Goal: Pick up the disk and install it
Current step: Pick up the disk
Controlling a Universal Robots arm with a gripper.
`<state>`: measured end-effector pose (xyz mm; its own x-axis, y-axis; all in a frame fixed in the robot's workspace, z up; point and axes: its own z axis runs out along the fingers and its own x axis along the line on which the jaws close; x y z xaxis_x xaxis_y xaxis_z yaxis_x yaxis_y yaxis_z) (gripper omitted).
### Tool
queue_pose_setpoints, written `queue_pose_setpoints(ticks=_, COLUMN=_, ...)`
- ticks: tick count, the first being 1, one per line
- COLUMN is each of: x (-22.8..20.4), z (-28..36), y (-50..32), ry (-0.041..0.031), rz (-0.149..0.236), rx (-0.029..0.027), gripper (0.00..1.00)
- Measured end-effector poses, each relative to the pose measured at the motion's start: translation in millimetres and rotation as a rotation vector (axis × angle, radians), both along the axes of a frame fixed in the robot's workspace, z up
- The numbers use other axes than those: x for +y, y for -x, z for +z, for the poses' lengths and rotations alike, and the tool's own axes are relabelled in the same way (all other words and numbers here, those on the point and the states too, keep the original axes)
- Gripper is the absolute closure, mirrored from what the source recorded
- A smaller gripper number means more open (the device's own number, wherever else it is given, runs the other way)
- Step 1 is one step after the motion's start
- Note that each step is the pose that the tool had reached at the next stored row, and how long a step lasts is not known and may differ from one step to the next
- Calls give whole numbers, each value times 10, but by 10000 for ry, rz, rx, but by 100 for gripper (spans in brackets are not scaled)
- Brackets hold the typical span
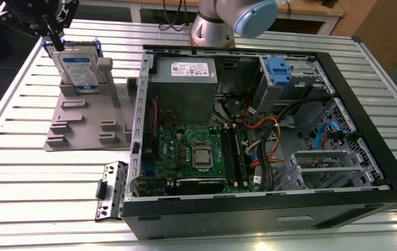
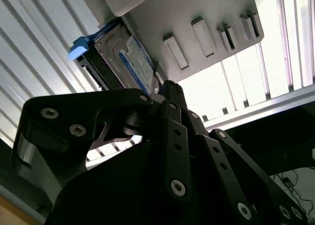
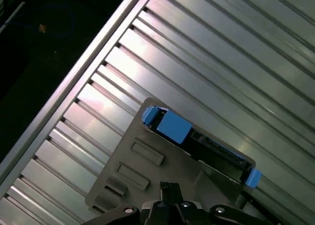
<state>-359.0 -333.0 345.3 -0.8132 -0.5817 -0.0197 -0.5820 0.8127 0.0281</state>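
Disk [image 1: 78,70], flat silver slab, blue plastic frame, upright in grey stand [image 1: 79,125]; black gripper [image 1: 56,43], fingers together.

The black bolted metal gripper [image 2: 166,94] hangs close to the flat silver hard drive [image 2: 129,57] with a white-and-blue label and blue plastic carrier. The drive stands on edge in a grey plastic slotted stand [image 2: 197,8] on the ribbed aluminium table [image 2: 39,43].

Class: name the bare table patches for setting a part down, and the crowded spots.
Free: table slats between grey stand and black bracket. Crowded: inside the computer case; around the disk by the end effector.
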Motion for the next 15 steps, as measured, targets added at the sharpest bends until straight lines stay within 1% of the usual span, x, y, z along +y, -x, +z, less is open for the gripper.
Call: queue_pose_setpoints(ticks=15, x=0, z=0, y=0, ry=3, rz=1308, rx=0, gripper=90)
